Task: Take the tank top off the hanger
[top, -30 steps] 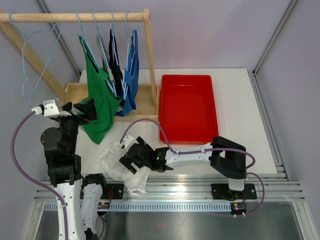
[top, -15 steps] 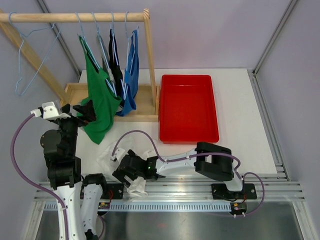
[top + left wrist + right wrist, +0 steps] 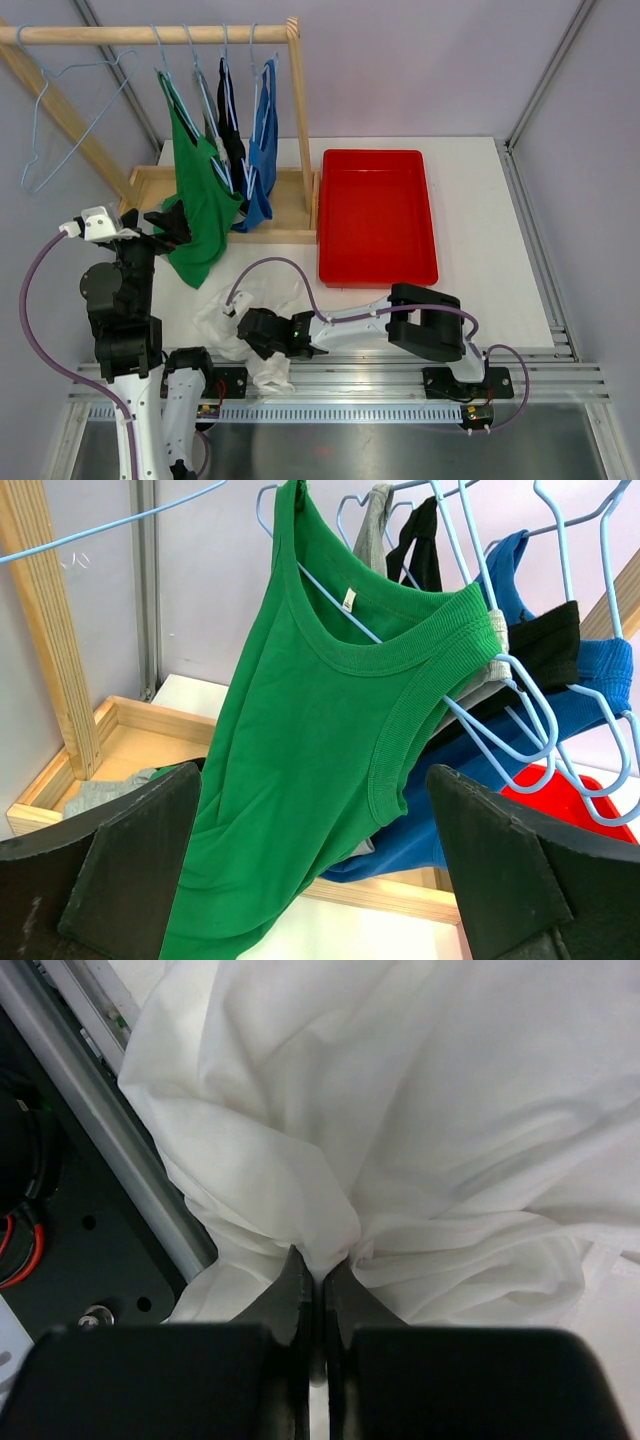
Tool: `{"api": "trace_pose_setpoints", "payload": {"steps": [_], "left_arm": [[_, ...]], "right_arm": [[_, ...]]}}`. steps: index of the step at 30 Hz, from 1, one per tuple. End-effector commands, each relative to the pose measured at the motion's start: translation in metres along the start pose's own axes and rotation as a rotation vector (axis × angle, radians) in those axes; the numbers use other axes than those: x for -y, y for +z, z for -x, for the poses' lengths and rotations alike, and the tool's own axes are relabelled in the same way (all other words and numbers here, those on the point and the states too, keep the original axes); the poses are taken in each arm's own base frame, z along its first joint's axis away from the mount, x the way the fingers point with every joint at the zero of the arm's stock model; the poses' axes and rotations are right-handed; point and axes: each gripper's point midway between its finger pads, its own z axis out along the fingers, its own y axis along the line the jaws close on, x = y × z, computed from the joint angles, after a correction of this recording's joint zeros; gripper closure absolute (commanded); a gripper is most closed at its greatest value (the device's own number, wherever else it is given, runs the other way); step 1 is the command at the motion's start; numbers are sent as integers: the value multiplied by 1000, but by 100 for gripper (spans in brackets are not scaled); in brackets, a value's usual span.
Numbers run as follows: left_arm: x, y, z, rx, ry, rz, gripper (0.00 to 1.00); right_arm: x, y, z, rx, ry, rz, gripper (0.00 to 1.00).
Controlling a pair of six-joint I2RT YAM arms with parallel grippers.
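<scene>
Where the camera looks down from above, a white top (image 3: 212, 318) lies crumpled on the table (image 3: 480, 200) at its near edge, off any hanger, with the right gripper (image 3: 248, 332) down in its folds. On the wooden rail (image 3: 120, 34) hang a green top (image 3: 200, 190), a black top (image 3: 232, 130) and a blue top (image 3: 263, 150). One bare hanger (image 3: 60, 110) hangs apart to their left. The left gripper (image 3: 165, 222) sits just beside the green top's lower part, jaws apart. A red tray (image 3: 378, 155) stands to the right of the rack.

From the left wrist, the green top shows between the spread fingers (image 3: 130, 870), and they touch none of it. It is thin and limp, ribbed at the neck and armholes, and draped on a pale blue wire hanger (image 3: 365, 624). It looks light and should slide easily off the smooth wire. I would take it at a shoulder strap or the neckband, since a pull low down would likely drag the hanger along.

From the right wrist, the jaws are pressed together on a pinched ridge of the white top, a soft, matte cloth with deep creases. The pinch takes in little fabric, so it may slip out under a tug. A metal frame (image 3: 110, 1130) runs beside the cloth.
</scene>
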Motion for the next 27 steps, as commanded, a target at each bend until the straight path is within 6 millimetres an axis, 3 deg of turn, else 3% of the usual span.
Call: {"api": "trace_pose_setpoints", "payload": {"steps": [1,5,7,8,10,11,13,14,16,17,20,23,27], "left_arm": [[0,-1,6,27,0,7,2],[-2,-2,6,26,1,15,2],[-3,-3,7,33,2,23,2],[-3,-3,7,31,2,25,1],[-4,-4,7,33,2,29,1],[-4,-4,9,37,3,29,1],[-5,-5,8,37,4,34,1],[-5,-5,9,38,4,32,1],[-5,-5,9,38,4,36,1],[-5,-5,8,37,4,38,1],[-5,-6,10,41,4,36,1],[-5,-5,9,39,6,35,1],[-5,-5,9,39,7,35,1]], "right_arm": [[16,-1,-49,-130,4,-49,100],[28,-27,-28,-69,-7,-98,100],[38,-52,-14,-31,-7,-134,100],[38,-72,3,15,2,-133,100],[55,-95,7,25,-1,-202,100],[58,-117,22,71,10,-202,100],[75,-143,27,87,8,-272,100],[78,-166,42,139,26,-267,100],[92,-194,47,167,27,-321,100],[97,-216,60,222,49,-322,100],[126,-265,77,313,75,-427,100],[157,-302,90,355,99,-510,100],[192,-331,107,419,149,-551,100]]}}
